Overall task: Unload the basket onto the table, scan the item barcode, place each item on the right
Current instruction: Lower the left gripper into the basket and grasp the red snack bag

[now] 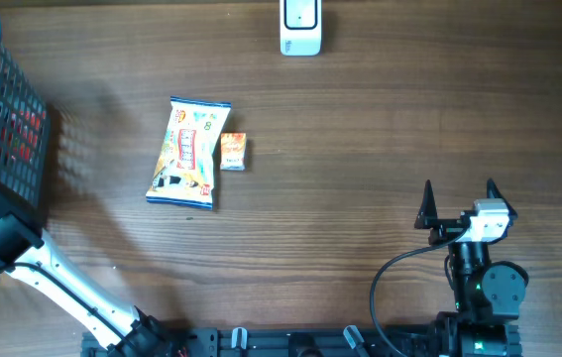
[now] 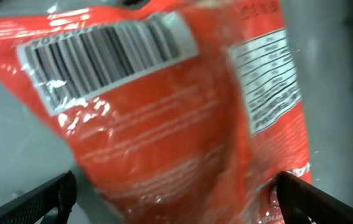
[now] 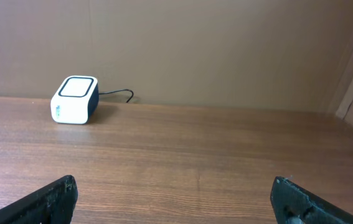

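Note:
A red glossy packet (image 2: 164,137) fills the left wrist view, with a white barcode label (image 2: 108,53) on its upper left and a nutrition panel (image 2: 266,78) on its right. My left gripper (image 2: 176,186) is open and close over the packet, one finger on each side of its lower end; grey floor shows beside the left finger. In the overhead view the left arm (image 1: 3,243) reaches into a black mesh basket (image 1: 3,119), which hides the gripper. The white scanner (image 1: 300,27) (image 3: 75,99) stands at the far edge. My right gripper (image 1: 459,188) (image 3: 173,186) is open and holds nothing.
A colourful snack bag (image 1: 189,152) lies flat left of the middle, with a small orange box (image 1: 233,152) against its right side. The scanner's cable (image 3: 117,93) runs along the back wall. The basket takes up the left edge of the table.

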Robot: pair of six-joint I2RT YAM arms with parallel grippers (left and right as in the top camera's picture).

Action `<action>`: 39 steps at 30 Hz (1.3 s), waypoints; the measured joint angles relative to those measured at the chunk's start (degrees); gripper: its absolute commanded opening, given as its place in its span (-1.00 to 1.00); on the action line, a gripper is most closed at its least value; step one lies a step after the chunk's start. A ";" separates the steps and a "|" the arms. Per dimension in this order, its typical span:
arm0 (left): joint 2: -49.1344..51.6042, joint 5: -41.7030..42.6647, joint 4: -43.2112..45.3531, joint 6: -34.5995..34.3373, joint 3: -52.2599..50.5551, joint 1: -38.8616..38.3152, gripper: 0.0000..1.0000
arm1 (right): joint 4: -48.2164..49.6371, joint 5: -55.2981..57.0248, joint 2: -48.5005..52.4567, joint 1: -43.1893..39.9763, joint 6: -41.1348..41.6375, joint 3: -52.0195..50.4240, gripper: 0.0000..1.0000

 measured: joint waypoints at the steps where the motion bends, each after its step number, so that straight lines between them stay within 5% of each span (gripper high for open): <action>1: 0.04 0.37 0.55 0.02 0.00 0.02 0.99 | 0.00 0.00 0.00 0.00 0.00 0.00 1.00; 11: 1.01 2.71 7.08 0.04 0.22 0.02 0.74 | 0.00 0.00 0.00 0.00 0.02 0.00 1.00; 14: 1.44 6.45 9.46 -0.13 0.22 0.04 0.29 | 0.00 0.00 0.00 0.00 0.02 0.00 0.99; 16: 1.77 9.27 10.27 0.02 0.22 0.09 0.16 | 0.00 0.00 0.00 0.00 0.00 0.00 1.00; 19: 2.25 12.09 10.49 -0.17 0.22 0.42 0.29 | 0.00 0.00 0.00 0.00 0.00 0.00 1.00; 22: 2.27 13.62 10.43 -0.07 0.24 0.57 0.64 | 0.00 0.00 0.00 0.00 0.00 0.00 0.99; 33: 2.25 15.67 9.86 -0.04 0.70 0.46 0.61 | 0.00 0.00 0.00 0.00 0.00 0.00 0.99; 36: 2.36 15.65 9.86 0.83 0.70 0.13 0.26 | 0.00 0.00 0.00 0.00 0.00 0.00 0.99; 39: 2.91 15.63 9.84 1.40 0.81 0.02 -0.31 | 0.00 0.00 0.00 0.00 0.02 0.00 0.99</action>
